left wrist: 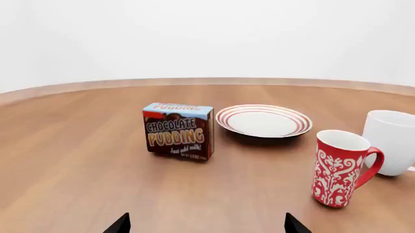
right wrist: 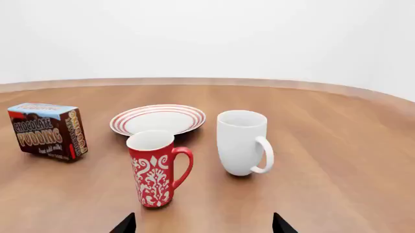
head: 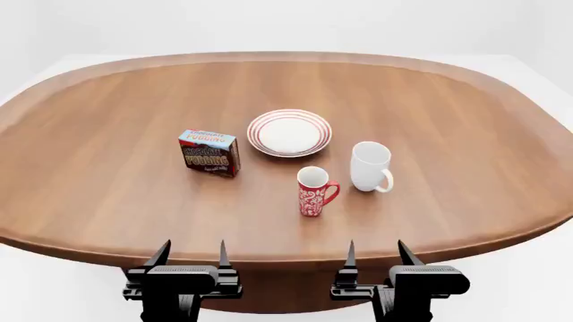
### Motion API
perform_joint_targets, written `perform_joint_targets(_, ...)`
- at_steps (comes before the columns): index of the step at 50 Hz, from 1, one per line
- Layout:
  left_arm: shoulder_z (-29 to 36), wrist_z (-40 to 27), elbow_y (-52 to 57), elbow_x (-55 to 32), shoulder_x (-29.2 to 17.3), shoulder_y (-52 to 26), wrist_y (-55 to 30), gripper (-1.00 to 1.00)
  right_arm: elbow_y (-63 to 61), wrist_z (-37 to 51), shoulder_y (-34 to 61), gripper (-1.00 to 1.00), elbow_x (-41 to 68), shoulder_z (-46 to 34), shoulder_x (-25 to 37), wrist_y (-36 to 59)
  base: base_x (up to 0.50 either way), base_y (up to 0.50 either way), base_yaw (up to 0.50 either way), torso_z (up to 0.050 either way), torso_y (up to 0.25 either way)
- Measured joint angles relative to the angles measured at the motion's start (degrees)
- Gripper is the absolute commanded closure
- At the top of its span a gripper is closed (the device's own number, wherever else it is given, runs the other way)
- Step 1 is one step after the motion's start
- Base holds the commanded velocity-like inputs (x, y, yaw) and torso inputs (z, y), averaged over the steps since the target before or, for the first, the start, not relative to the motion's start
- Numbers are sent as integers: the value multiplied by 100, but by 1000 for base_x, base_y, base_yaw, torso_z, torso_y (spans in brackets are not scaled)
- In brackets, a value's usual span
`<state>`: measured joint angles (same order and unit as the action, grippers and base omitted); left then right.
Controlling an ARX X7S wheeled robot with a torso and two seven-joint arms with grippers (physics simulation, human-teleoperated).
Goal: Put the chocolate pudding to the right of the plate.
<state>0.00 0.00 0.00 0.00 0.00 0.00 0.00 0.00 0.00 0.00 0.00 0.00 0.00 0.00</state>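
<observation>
Broadly, largest first: table [head: 107, 181], smooth polished wood. Plate [head: 289, 132], glossy, rigid, red-ringed, probably ceramic. Chocolate pudding [head: 209, 151], a matte carton standing just left of the plate, likely light and crushable; you should pinch its flat dark side faces gently. Left gripper [head: 190, 255] and right gripper [head: 374, 253] both hang spread apart, empty, near the table's edge.
</observation>
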Motion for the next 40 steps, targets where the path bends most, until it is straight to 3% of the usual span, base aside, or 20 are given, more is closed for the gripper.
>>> perform_joint_targets(5, 61, -62, -13, -24, -47, -14, -10, -100, 35, 119, 9, -100, 51, -43, 35, 37, 0, 0, 0, 0, 0)
perform_joint_targets(33, 486, -478, -202, -229, -353, -78, -14, -100, 149, 754, -15, -100, 415, -346, 325, -25, 0, 500, 0, 0, 0)
perform_joint_targets(40, 521, -524, 84, -351, -460, -189, -493, -100, -52, 823, 72, -100, 445, -452, 399, 214, 0, 214, 0, 0, 0)
